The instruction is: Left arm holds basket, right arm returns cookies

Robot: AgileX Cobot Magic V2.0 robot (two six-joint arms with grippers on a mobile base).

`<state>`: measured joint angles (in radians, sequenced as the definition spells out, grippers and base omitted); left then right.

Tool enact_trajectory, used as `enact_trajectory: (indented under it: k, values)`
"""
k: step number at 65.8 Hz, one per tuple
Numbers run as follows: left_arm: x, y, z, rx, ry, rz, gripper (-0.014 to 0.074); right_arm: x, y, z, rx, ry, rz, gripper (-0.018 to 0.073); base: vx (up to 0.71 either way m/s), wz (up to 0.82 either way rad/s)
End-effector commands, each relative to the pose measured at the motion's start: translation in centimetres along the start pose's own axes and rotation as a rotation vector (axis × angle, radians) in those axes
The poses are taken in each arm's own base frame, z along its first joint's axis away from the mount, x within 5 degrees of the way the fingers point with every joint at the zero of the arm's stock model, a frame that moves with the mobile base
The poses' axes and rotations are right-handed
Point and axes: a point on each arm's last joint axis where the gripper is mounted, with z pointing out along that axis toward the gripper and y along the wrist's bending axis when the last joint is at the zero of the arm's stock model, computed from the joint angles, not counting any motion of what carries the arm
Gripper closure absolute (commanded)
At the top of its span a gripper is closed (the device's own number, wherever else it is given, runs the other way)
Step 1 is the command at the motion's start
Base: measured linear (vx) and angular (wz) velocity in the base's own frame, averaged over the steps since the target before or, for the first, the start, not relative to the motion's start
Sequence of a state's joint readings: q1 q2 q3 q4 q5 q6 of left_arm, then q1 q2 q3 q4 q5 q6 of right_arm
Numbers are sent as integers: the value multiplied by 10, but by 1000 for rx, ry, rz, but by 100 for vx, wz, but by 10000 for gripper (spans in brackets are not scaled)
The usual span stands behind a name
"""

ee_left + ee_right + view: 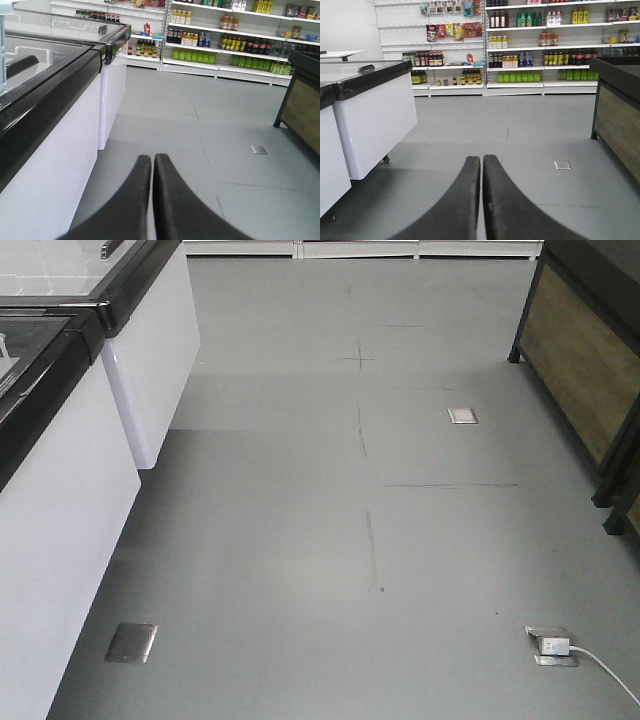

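My left gripper (pixel 152 158) is shut, its two black fingers pressed together with nothing between them, pointing down a grey shop aisle. My right gripper (pixel 481 159) is shut too and holds nothing, aimed along the same aisle. The basket and the cookies are out of view in every frame. Neither arm appears in the front-facing view, which shows only floor.
White chest freezers with black rims (pixel 60 410) (pixel 55 135) (pixel 375 115) line the left side. A dark wood-panelled stand (pixel 585 360) (pixel 617 110) is on the right. Stocked shelves of bottles (pixel 540 55) (pixel 225 47) close the far end. Floor sockets (pixel 551 646) (pixel 131 642) and a white cable lie near me.
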<state>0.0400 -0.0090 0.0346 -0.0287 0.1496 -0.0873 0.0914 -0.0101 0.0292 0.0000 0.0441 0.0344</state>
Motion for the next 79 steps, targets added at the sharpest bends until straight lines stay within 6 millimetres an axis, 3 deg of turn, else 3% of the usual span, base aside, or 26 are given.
enact_trajectory:
  k: [1,41,47,62,79]
  values:
    - [-19,-2,-4,17,-119,-12,603,-6,0,-1,1,-79,-15,567,0,0]
    - [-24,-3,-5,21,-164,-13,603,-6,0,-1,1,-79,-15,566,0,0]
    - [-37,-4,-9,25,-194,-11,603,-6,0,-1,1,-79,-15,566,0,0]
    - [-94,-11,-20,30,-265,20,603,-6,0,-1,1,-79,-15,566,0,0]
    - [-140,-16,-5,18,-150,41,603,-6,0,-1,1,-79,-15,566,0,0]
